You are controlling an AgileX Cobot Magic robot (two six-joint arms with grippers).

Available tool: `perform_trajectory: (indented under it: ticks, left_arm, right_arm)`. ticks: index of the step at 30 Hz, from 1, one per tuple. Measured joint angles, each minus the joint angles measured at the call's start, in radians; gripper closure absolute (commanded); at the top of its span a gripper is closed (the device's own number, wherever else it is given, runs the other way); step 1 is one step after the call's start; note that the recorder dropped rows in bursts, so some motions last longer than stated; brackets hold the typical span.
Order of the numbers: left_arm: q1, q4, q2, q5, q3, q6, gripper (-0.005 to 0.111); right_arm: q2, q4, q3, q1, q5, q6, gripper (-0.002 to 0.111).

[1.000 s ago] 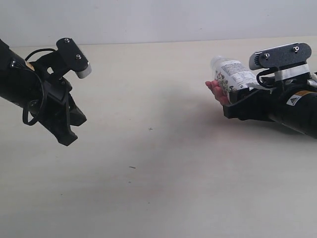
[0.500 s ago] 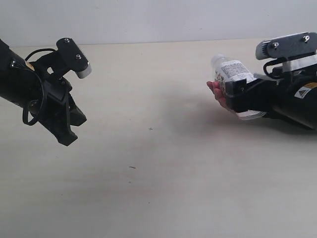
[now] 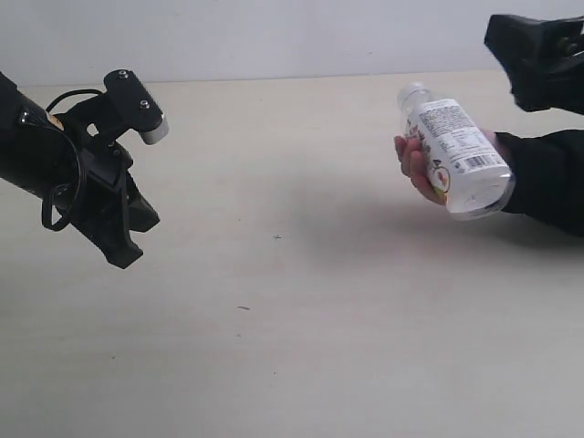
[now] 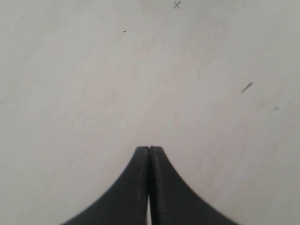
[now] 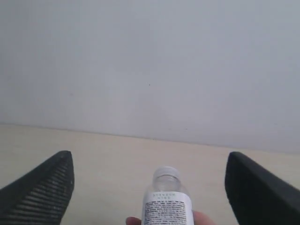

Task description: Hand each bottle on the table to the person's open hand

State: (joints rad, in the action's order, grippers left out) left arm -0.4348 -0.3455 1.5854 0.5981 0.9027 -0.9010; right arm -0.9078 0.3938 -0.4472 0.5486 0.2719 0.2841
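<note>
A clear bottle with a white floral label (image 3: 453, 151) lies in a person's open hand (image 3: 415, 169) at the right, held above the table (image 3: 292, 274). The right wrist view shows the same bottle (image 5: 167, 199) with fingers (image 5: 132, 221) under it. My right gripper (image 3: 532, 57) hangs above and to the right of the bottle, apart from it; its fingers stand wide open around empty air (image 5: 149, 161). My left gripper (image 3: 123, 245) hovers over the table at the left, shut on nothing (image 4: 149, 149). No other bottles are in view.
The person's dark sleeve (image 3: 547, 182) reaches in from the right edge. A white wall (image 3: 274, 36) runs behind the table's far edge. A few tiny dark specks (image 3: 244, 308) mark the tabletop.
My right gripper has let go of the white floral bottle, opened, and lifted up and back to the right. The bottle now rests in the person's hand. The left arm has not moved.
</note>
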Motion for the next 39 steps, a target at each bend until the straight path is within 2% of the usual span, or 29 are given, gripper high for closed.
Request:
perform_trajectory:
  ticks: [2, 5, 6, 8, 17, 28, 33, 39]
  left_arm:
    - [0.0, 0.0, 0.0, 0.0, 0.0, 0.0, 0.107]
    - [0.0, 0.0, 0.0, -0.006, 0.0, 0.0, 0.107]
    - [0.0, -0.001, 0.0, -0.008, 0.0, 0.0, 0.107]
    - [0.0, -0.001, 0.0, -0.01, 0.0, 0.0, 0.107]
    - [0.0, -0.001, 0.0, -0.024, 0.0, 0.0, 0.107]
    - [0.0, -0.047, 0.0, -0.047, -0.001, 0.0, 0.107]
    - [0.0, -0.086, 0.0, -0.047, -0.001, 0.0, 0.107]
    - [0.0, -0.098, 0.0, -0.067, -0.002, 0.0, 0.107]
  right_arm:
    - [0.07, 0.0, 0.0, 0.0, -0.052, 0.006, 0.053]
    - [0.157, 0.0, 0.0, 0.0, -0.133, 0.034, 0.081]
    - [0.18, 0.0, 0.0, 0.0, -0.163, 0.039, 0.093]
    - [0.234, 0.0, 0.0, 0.0, -0.22, 0.056, 0.108]
    - [0.385, 0.0, 0.0, 0.0, -0.438, 0.102, 0.108]
    - [0.403, -0.004, 0.0, 0.0, -0.612, 0.125, 0.108]
    - [0.426, -0.004, 0.0, 0.0, -0.649, 0.131, 0.108]
    - [0.582, -0.004, 0.0, 0.0, -0.666, 0.135, 0.108]
